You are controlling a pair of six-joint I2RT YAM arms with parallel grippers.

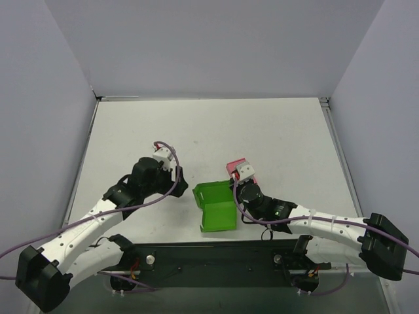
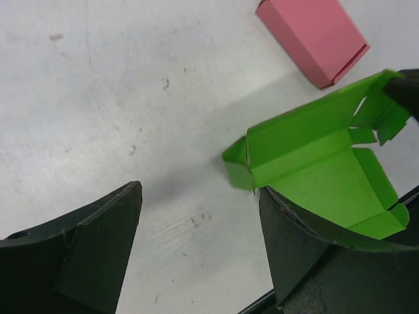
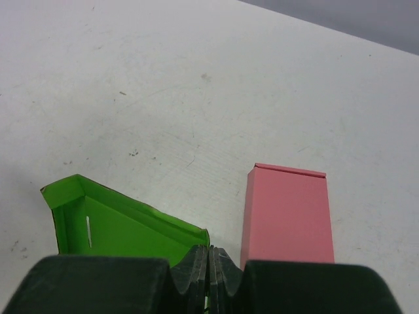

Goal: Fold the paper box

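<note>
Checking top view: paper box (image 1: 216, 208) is held up off the worktop (image 1: 275, 131) between the two hands, open side up, lid panel raised on the side away from the arm bases.
Right hand, top: right hand (image 1: 239, 188) is at the box end nearest it, in contact. Pink box (image 1: 234, 165) lies flat just beyond that hand.
Left hand, top: left hand (image 1: 181, 178) is just beside the opposite end, not touching.
Long axis, top: runs roughly from one hand to the other, slightly skewed.
Left wrist view: left hand (image 2: 198, 196) is spread wide, and only worktop shows between its fingers.
Box from left hand: paper box (image 2: 314, 163) lies off the outer side of the hand's right finger, partly hidden behind it. Its nearest corner points toward the gap; the long axis runs ahead and away to the right.
Far end, left wrist: a dark fingertip (image 2: 407, 91) of the right hand is on the upper flap.
Right wrist view: right hand (image 3: 209, 265) is closed tight. The green card edge runs straight into the fingertips, so I read it as pinching a box wall.
Box from right hand: paper box (image 3: 111, 226) spreads left of the closed fingers, with a slot visible in the inner wall. Pink box (image 3: 288, 212) is ahead-right, apart from the green one.
Next move, my read: right hand anchors and left hand is the free one. It needs to shift toward its own right to get card between its fingers.
</note>
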